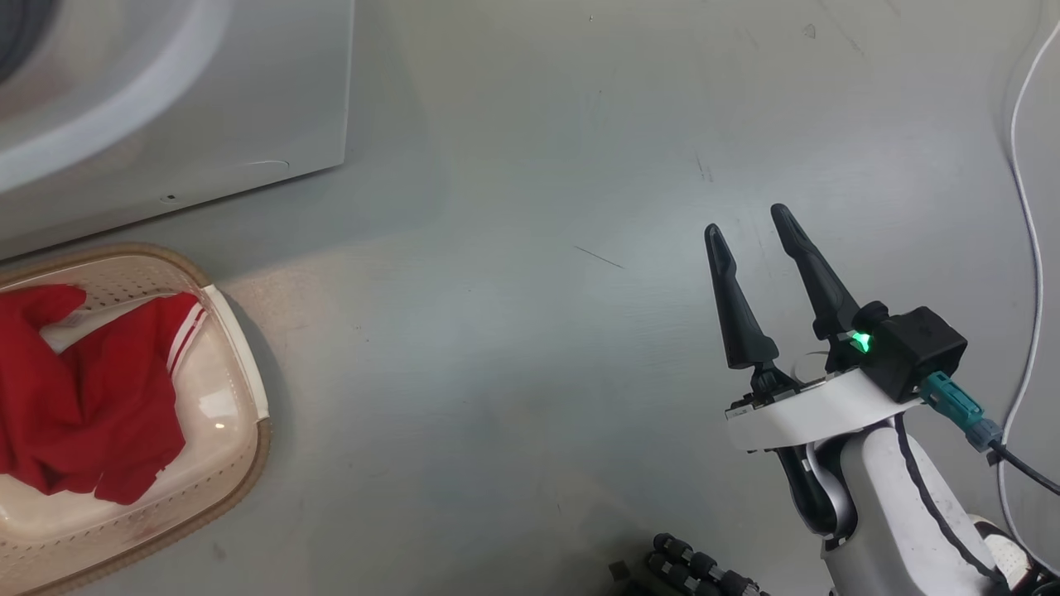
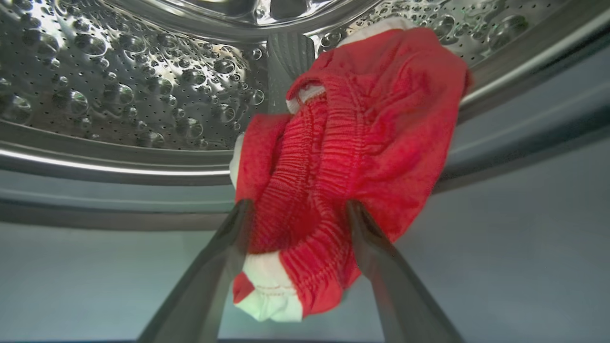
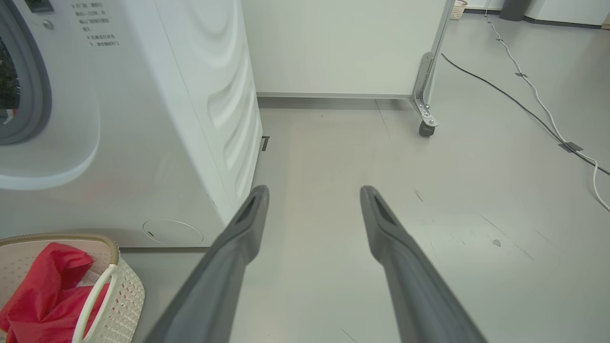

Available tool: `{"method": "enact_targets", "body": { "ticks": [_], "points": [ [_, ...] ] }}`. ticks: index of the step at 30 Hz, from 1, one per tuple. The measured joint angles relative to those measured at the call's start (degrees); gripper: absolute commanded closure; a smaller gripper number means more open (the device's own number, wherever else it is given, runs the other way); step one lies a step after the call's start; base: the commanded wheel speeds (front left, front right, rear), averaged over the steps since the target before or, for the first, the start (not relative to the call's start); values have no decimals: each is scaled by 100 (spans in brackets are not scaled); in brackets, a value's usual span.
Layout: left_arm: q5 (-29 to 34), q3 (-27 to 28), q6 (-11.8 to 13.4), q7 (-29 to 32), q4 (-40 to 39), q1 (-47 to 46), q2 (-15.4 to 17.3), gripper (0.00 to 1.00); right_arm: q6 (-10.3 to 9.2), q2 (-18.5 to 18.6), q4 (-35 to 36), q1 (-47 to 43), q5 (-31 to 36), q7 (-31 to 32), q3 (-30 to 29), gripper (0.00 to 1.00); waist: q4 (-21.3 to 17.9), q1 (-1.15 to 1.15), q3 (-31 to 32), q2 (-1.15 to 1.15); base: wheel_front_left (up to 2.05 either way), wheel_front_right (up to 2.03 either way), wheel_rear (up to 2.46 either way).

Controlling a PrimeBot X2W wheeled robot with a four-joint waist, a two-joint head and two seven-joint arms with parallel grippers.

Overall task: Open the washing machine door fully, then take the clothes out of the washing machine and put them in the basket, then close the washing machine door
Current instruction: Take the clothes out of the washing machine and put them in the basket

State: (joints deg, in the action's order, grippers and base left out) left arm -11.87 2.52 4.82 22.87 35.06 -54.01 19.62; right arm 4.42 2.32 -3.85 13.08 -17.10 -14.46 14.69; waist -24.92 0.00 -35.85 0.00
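Left wrist: left tool spread, astride clothes at drum; head: right tool spread, empty; red garment in basket

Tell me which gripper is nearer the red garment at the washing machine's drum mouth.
Left. The left gripper straddles the garment with open fingers at the mouth of the drum; the right gripper hangs open over the floor beside the washing machine.

Head, right wrist: same basket
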Motion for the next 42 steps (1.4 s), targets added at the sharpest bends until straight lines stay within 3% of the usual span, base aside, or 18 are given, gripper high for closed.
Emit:
{"method": "enact_targets", "body": {
  "ticks": [16, 17, 18, 19, 36, 42],
  "points": [
    [226, -203, 25, 339, 639, -565, 37, 0, -55, 0, -15, 172, -36, 0, 71, 0, -50, 0, -82, 0, 0, 0, 0],
    [226, -207, 25, 358, 679, -594, 36, 48, -55, 0, -22, 172, -36, 0, 79, 0, -51, 0, -82, 0, 0, 0, 0],
    [226, -208, 25, 361, 700, -612, 32, 71, -56, 0, -26, 172, -36, 0, 86, 0, -50, 0, -82, 0, 0, 0, 0],
    [226, -210, 24, 361, 721, -630, 22, 100, -56, 0, -27, 172, -36, 0, 90, 0, -50, 0, -81, 0, 0, 0, 0],
    [176, -258, -16, -145, 1210, -708, -163, 100, -104, 1, -143, 185, 13, 0, 76, 0, 54, 0, 165, 0, 0, 0, 0],
    [75, -288, -213, -456, 1378, -586, -310, 100, -103, 2, -159, 185, 136, 0, -21, 0, 162, 0, 361, 0, 0, 0, 0]
  ]
}}
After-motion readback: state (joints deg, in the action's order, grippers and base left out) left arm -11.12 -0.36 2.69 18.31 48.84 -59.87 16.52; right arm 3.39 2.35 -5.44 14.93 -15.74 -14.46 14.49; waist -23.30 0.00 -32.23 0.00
